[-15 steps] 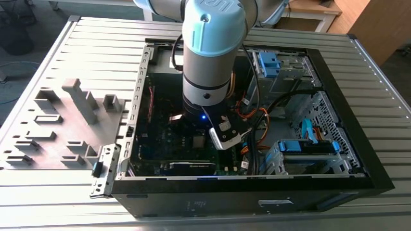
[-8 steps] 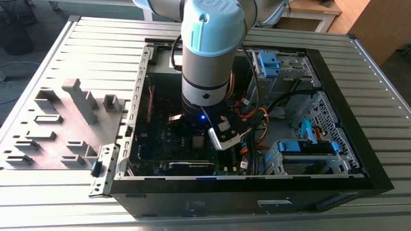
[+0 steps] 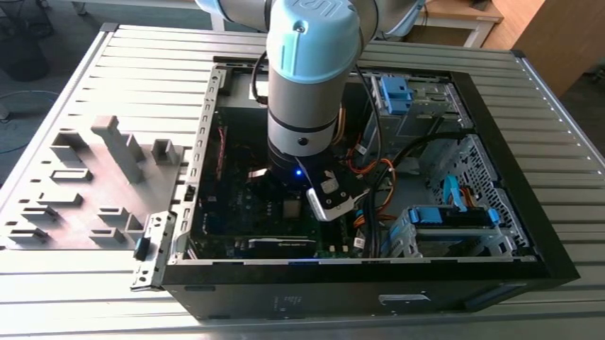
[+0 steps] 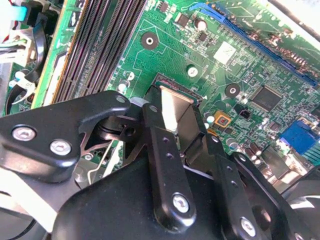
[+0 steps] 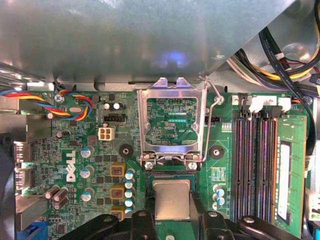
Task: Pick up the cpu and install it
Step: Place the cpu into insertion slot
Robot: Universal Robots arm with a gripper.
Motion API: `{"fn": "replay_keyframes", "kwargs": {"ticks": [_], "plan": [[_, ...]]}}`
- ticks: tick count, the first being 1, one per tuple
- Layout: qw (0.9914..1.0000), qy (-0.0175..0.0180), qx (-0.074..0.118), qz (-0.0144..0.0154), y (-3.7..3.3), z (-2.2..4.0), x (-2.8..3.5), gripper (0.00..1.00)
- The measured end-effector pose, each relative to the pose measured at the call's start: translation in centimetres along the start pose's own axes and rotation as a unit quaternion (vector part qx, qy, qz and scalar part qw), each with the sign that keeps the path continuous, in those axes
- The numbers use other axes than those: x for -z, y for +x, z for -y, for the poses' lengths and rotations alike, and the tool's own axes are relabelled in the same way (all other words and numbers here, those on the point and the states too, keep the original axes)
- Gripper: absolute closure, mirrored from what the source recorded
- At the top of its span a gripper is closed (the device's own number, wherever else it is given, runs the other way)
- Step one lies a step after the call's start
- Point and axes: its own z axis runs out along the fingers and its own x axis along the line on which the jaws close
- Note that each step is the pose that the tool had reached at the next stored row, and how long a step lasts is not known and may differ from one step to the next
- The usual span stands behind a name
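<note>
Jaws at the socket. The jaws are narrowed onto the cpu [image 5: 171, 200]: one black finger [image 5: 141, 222] lies against each of two opposite edges, and no gap shows at either contact, so the chip appears to be gripped.

The cpu lies flat between the jaws, with its silver-grey metal top turned up toward the cameras. It is square, so it has no real long axis, and its edges run parallel to the bars of the load frame [image 5: 172, 125]. That frame stands swung open just beyond the fingertips, on the green motherboard [image 5: 222, 145]. The memory slots [image 5: 255, 165] run along one side of the jaws.

In the first wrist view the edge of the cpu nearest the wrist is cut off. Whether the chip is seated or held just above the socket cannot be told. In the second wrist view the cpu [image 4: 175, 110] is seen obliquely and the fingers [image 4: 162, 150] cover its lower part.

The exterior view shows the wider setting: the arm [image 3: 307, 85] reaches down into the open computer case [image 3: 331, 297] on the slatted worktop [image 3: 557, 142], and its bulk covers the board beneath it. The grey fixture tray [image 3: 95, 184] lies well apart from the jaws, on the exterior view's left.
</note>
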Motion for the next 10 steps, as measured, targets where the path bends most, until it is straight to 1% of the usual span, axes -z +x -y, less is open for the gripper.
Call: {"fn": "replay_keyframes", "kwargs": {"ticks": [8,9,10], "plan": [[1.00000,0.0001,0.000,-0.0001,0.02,0.01,0.00,0.61],[1.00000,0.0001,0.000,0.0000,0.02,0.01,0.01,0.54],[1.00000,0.0001,0.000,0.0000,0.01,0.01,0.00,0.54]]}}
